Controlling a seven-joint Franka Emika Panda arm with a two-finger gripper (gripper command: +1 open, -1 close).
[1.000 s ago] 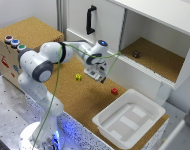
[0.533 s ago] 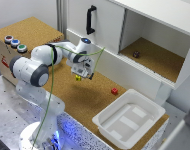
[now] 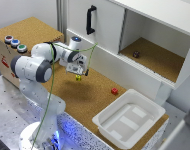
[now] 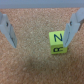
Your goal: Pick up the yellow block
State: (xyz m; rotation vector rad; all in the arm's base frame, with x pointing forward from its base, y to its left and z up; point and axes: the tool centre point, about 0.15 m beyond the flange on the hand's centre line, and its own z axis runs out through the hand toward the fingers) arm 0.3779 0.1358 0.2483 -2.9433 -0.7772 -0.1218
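Observation:
The yellow block (image 3: 78, 77) is a tiny bright yellow cube lying on the cork board, just below my gripper (image 3: 76, 70) in the exterior view. In the wrist view the yellow block (image 4: 58, 42) shows dark marks on its faces and lies between my fingers, close to one fingertip (image 4: 73, 30); the other fingertip (image 4: 9, 32) stands far off. My gripper (image 4: 41, 31) is open and empty, hovering over the block.
A small red cube (image 3: 114, 91) lies on the cork board toward the exterior view's right. A white tray (image 3: 111, 123) stands at the front right. A white cabinet (image 3: 106, 30) with a black handle (image 3: 90, 18) rises behind, with a dark object (image 3: 136, 54) inside. A box with coloured buttons (image 3: 15, 43) stands at the left.
My arm has swung toward the exterior view's left, bringing the gripper from near the board's middle to just over the yellow block. The blocks have not moved.

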